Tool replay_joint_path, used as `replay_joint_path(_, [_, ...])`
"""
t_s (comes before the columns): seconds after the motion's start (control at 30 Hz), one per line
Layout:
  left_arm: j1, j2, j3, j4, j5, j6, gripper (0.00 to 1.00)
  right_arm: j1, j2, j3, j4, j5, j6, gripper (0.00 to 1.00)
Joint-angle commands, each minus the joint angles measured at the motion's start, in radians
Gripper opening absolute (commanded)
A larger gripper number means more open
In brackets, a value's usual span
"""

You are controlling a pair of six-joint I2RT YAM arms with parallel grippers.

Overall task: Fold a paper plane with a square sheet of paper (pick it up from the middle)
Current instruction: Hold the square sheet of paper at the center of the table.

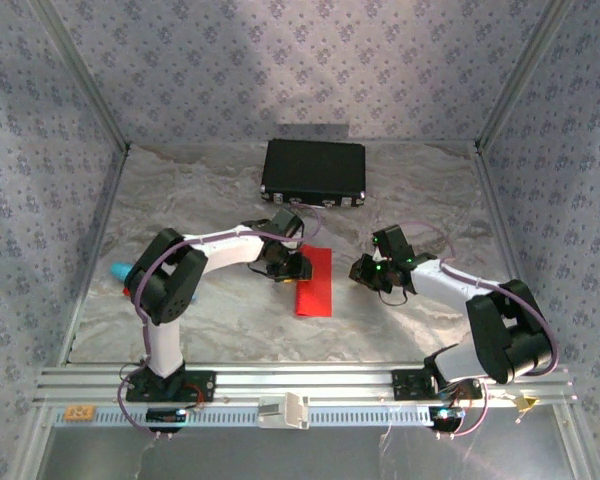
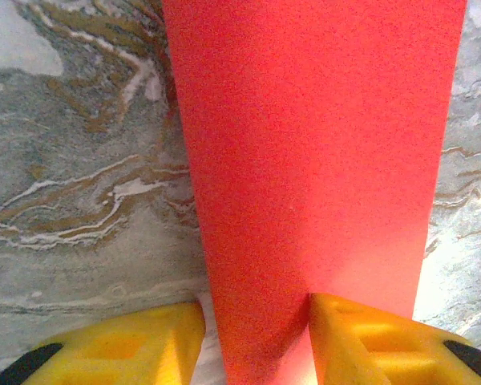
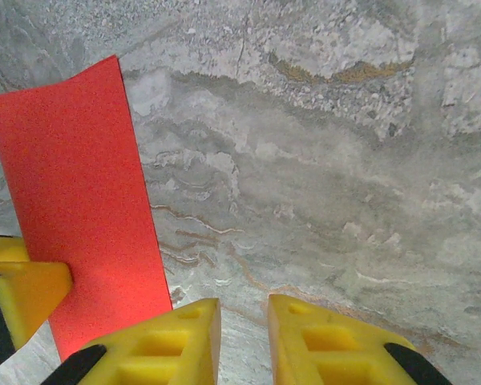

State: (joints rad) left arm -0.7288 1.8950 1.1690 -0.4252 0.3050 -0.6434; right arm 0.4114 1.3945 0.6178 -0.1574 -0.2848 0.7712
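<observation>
In the left wrist view the frame edges cut off both short ends of the sheet of paper [image 2: 305, 160], so its length cannot be checked there. Whether the sheet is one layer or several cannot be made out. In the top view the left hand [image 1: 288, 264] covers part of the paper's long edge, and the left arm [image 1: 170, 280] hides most of a small turquoise object [image 1: 118, 270]. The paper lies bent lengthwise on the tabletop [image 1: 200, 200] as a narrow red rectangle. Its long axis runs straight ahead of the left hand, out from between that hand's fingers. The left hand is released, fingers apart. One finger [image 2: 120, 349] sits over bare tabletop just beside the paper's long edge, and the other [image 2: 385, 345] sits over the paper itself. Whether that finger presses on the sheet cannot be told. The right hand [image 3: 244, 337] grasps nothing: its fingers stand narrowly apart with bare tabletop in the gap. The paper lies ahead and to the left of this hand, apart from its fingers, with the long axis leaning slightly leftward. The right wrist view supplies the paper's far short edge, bent and slanting, and a yellow finger of the left hand [image 3: 28, 293] meeting the paper's far long edge. The top view supplies a black case [image 1: 313, 170] beyond both hands.
</observation>
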Motion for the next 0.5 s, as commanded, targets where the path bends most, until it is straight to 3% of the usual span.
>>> replay_joint_path(0.0, [-0.002, 0.087, -0.023, 0.014, -0.116, 0.022, 0.43, -0.005, -0.017, -0.006, -0.006, -0.014, 0.013, 0.24])
replay_joint_path(0.47, [-0.002, 0.065, -0.046, 0.033, -0.133, 0.005, 0.4, -0.001, -0.019, -0.017, 0.016, -0.032, 0.017, 0.23])
